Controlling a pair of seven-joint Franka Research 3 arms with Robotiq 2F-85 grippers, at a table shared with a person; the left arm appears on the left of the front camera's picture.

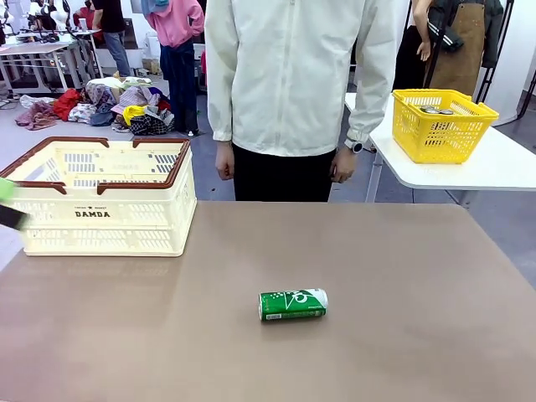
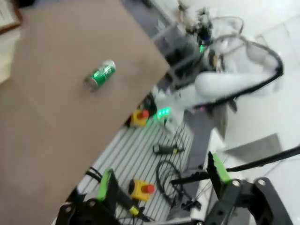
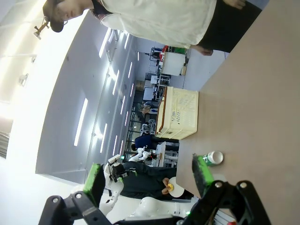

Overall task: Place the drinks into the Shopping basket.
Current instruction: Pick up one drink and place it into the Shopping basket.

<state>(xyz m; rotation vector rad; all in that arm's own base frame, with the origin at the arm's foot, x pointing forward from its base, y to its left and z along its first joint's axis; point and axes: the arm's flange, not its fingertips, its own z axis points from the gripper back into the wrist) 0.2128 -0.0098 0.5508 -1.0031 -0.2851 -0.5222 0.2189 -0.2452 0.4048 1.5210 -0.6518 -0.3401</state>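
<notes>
There is one green can (image 1: pixel 293 304). It lies on its side on the brown table (image 1: pixel 419 276). There is one Shopping basket (image 1: pixel 100 201), cream with a dark red rim, and it stands on the same table, well apart from the can. There is one yellow basket (image 1: pixel 444 130) on a white table (image 1: pixel 502 167) farther back. One person (image 1: pixel 289 75) in a white jacket stands at the far side with both hands hanging down.

There are two grippers. The left gripper (image 2: pixel 159 171) has its two fingers spread wide, and nothing is between them. The green can is far ahead of it, off toward the finger on the picture's left. A corner of the Shopping basket is farther ahead.

The right gripper (image 3: pixel 146 168) is spread wide too and holds nothing. The can lies ahead of it, just past the tip of the finger on the picture's right, not between the fingers. The Shopping basket is farther ahead, beyond the can.

The front view shows the word DAMDA on the Shopping basket, and it shows the yellow basket. The left wrist view shows the can's green side, the other white arm (image 2: pixel 225 84), and two yellow boxes with red buttons (image 2: pixel 140 116) below the table's edge. The right wrist view shows the can's round silver end.
</notes>
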